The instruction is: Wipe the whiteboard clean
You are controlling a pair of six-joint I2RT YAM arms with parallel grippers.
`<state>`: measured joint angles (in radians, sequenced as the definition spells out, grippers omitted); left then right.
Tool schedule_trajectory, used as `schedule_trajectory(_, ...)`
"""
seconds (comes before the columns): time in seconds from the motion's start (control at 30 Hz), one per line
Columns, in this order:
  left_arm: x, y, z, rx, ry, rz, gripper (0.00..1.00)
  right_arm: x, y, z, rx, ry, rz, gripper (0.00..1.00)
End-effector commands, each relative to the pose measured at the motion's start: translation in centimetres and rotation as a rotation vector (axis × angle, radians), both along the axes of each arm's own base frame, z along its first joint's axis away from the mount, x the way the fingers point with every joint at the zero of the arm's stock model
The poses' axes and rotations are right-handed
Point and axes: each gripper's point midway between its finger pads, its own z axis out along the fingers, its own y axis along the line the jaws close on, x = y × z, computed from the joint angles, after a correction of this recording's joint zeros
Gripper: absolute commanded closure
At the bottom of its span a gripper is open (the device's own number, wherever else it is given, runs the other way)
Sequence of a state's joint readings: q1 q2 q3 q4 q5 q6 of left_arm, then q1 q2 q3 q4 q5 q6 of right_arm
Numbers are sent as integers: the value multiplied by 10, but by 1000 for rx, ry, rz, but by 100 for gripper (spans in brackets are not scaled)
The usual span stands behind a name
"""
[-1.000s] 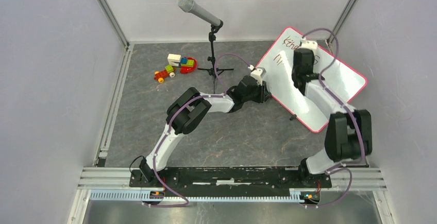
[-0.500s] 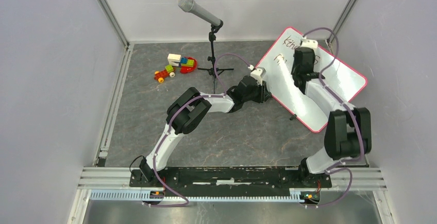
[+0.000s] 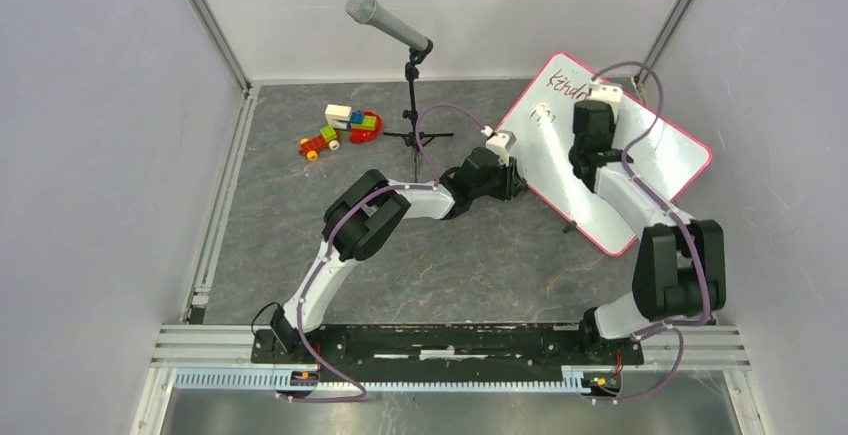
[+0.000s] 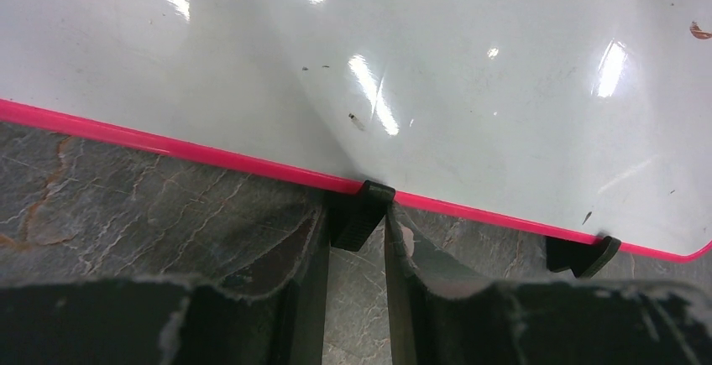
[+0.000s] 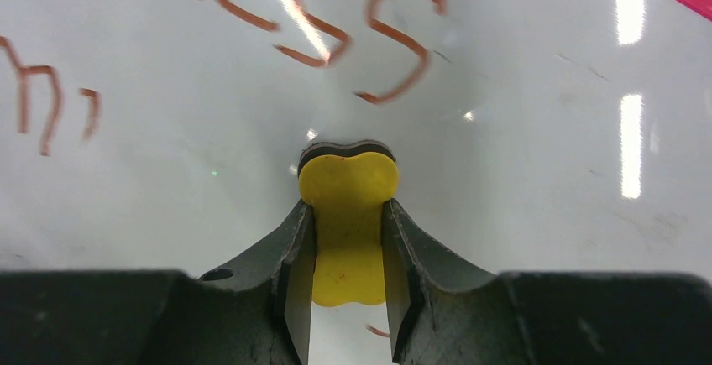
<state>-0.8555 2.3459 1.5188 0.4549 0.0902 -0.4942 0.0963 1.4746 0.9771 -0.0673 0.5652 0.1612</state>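
Note:
The whiteboard (image 3: 665,150), white with a pink-red frame, lies at the back right, with red writing (image 3: 563,85) near its far corner. My left gripper (image 3: 514,181) is at its left edge, shut on a black foot clip (image 4: 361,212) under the pink frame (image 4: 168,143). A second clip (image 4: 581,252) shows to the right. My right gripper (image 3: 584,137) is over the board, shut on a yellow eraser (image 5: 348,182) that is pressed on the white surface (image 5: 520,172). Red letters (image 5: 336,21) lie just ahead of the eraser.
A microphone on a black stand (image 3: 412,75) stands at the back centre. A colourful toy block car (image 3: 343,127) lies to its left. Grey walls and metal rails (image 3: 222,185) close in the mat on both sides.
My right gripper has shifted slightly toward the front over the board with the eraser. The red marks near the board's left edge have shrunk and more of the top writing shows. The left arm has not moved.

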Motion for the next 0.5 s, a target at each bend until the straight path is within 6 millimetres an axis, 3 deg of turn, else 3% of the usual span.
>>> schedule_trajectory(0.0,13,14,-18,24,32,94,98,41,44,9,-12,-13,102,66)
schedule_trajectory(0.1,13,14,-17,25,31,92,98,51,63,3,-25,11,145,65)
schedule_trajectory(0.17,12,14,-17,25,30,89,98,47,66,-5,-21,19,161,66)
schedule_trajectory(0.33,12,14,-17,24,32,91,98,4,37,-20,-64,34,77,66)
schedule_trajectory(0.47,13,13,-17,22,30,93,98,-28,11,-18,-59,-11,-14,66)
